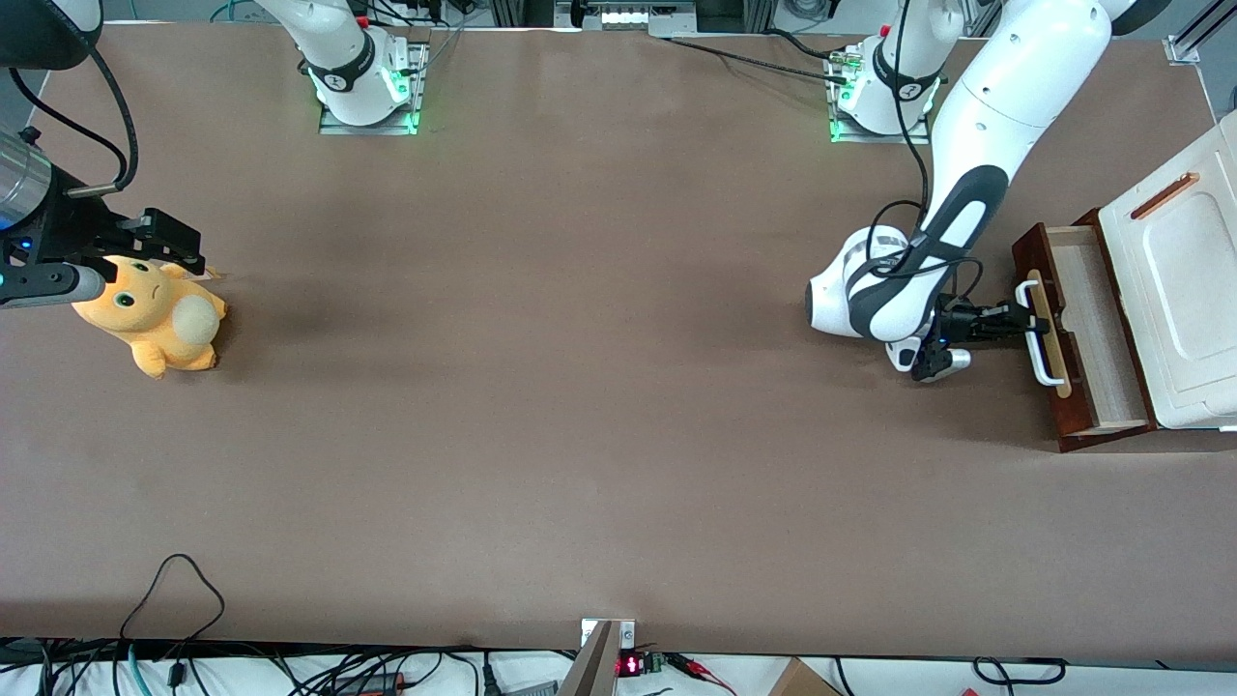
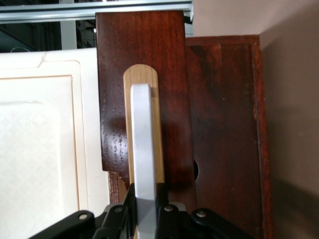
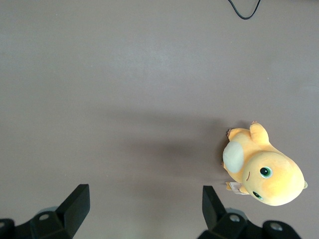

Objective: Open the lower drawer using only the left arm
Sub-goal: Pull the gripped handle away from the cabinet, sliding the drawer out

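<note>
The lower drawer (image 1: 1090, 319) stands pulled partway out of the cabinet at the working arm's end of the table, its light wood inside showing. Its dark red-brown front (image 2: 144, 74) carries a white bar handle (image 2: 143, 144) on a pale wood strip. The left arm (image 1: 976, 145) reaches down in front of the drawer, and its black gripper (image 1: 1026, 319) is shut on the white bar handle (image 1: 1036, 333). In the left wrist view the fingers (image 2: 162, 201) press against both sides of the bar.
The white moulded cabinet top (image 1: 1184, 290) with an orange slot (image 1: 1165, 195) covers the cabinet above the drawer. An orange plush toy (image 1: 155, 314) lies toward the parked arm's end of the table. Cables hang along the table's near edge.
</note>
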